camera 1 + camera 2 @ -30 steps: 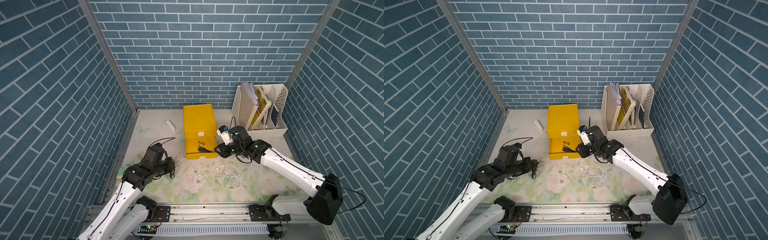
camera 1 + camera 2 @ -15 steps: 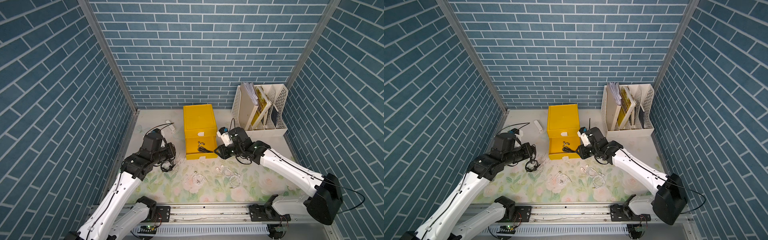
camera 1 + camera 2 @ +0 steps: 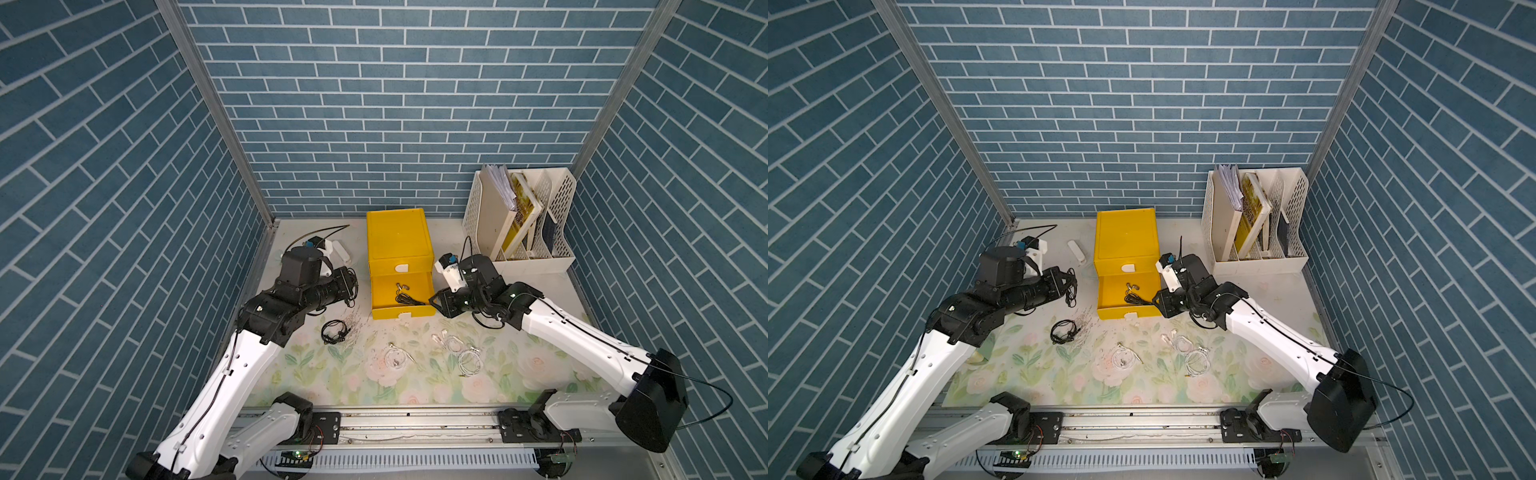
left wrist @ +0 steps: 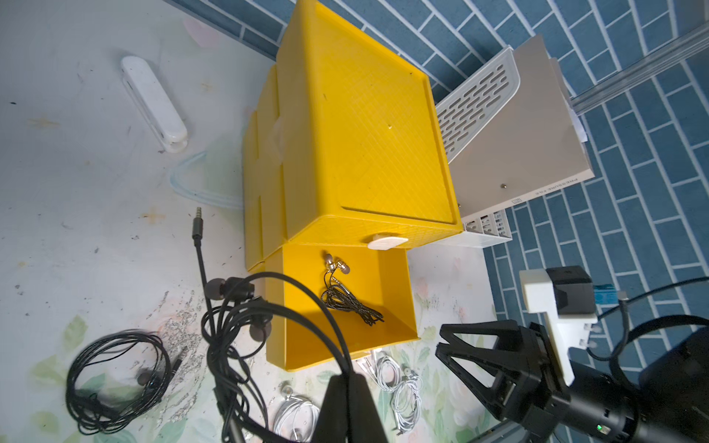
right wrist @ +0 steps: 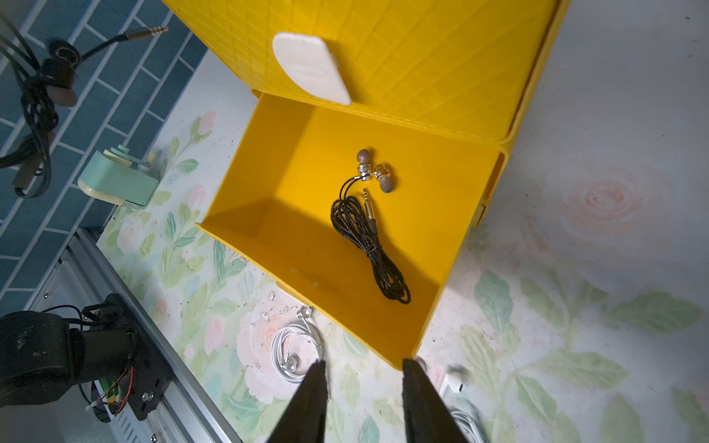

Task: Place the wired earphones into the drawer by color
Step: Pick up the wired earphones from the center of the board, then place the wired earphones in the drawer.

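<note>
I am holding tangled black earphones [image 4: 238,307] in the clamped left end effector [image 4: 347,377] beside the pulled-out yellow drawer [image 4: 397,291], planning to lift dangling loops above its rim; right end effector [image 5: 362,364], partly parted at the drawer's corner, is gripping nothing.

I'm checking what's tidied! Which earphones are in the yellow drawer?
The black coil with silver buds, inside the open drawer. One black set hangs from the left hand; another and the white ones lie on the mat.
</note>
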Controlling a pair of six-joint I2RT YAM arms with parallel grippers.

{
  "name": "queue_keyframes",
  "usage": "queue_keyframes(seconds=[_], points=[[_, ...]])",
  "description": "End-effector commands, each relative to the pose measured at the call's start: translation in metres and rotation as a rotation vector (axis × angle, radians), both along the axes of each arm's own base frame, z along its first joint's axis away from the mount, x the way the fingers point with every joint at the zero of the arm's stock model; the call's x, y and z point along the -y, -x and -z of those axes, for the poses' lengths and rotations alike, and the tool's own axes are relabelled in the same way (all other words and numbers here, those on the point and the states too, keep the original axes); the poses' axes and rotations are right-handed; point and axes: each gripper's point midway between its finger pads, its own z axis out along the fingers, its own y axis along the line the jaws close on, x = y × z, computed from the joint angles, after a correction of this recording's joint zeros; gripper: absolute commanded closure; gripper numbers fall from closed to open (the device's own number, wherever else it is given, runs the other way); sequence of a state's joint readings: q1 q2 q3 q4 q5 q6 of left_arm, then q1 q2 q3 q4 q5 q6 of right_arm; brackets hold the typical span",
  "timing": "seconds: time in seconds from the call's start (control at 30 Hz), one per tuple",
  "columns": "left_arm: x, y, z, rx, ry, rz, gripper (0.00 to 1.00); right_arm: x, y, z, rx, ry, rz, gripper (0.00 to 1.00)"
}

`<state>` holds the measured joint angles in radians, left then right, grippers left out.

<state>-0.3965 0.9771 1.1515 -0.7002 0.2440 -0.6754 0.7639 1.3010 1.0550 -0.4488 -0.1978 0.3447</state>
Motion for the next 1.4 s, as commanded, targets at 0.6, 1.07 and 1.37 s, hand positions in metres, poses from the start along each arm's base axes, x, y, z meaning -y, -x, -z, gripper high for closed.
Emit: queue_keyframes(seconds=[0.6,1.07,1.37], points=[[0.088,0.011,-0.007,0.004,0.246,0.105,1.00,0.030,-0.004,-0.007,0.025,0.036,0.110,0.64],[0.095,-0.007,0.023,-0.043,0.237,0.026,1.00,0.047,0.000,-0.003,0.029,0.062,0.142,0.65],[0.098,-0.017,0.034,-0.047,0.233,-0.003,1.00,0.056,0.000,-0.001,0.043,0.080,0.166,0.65]])
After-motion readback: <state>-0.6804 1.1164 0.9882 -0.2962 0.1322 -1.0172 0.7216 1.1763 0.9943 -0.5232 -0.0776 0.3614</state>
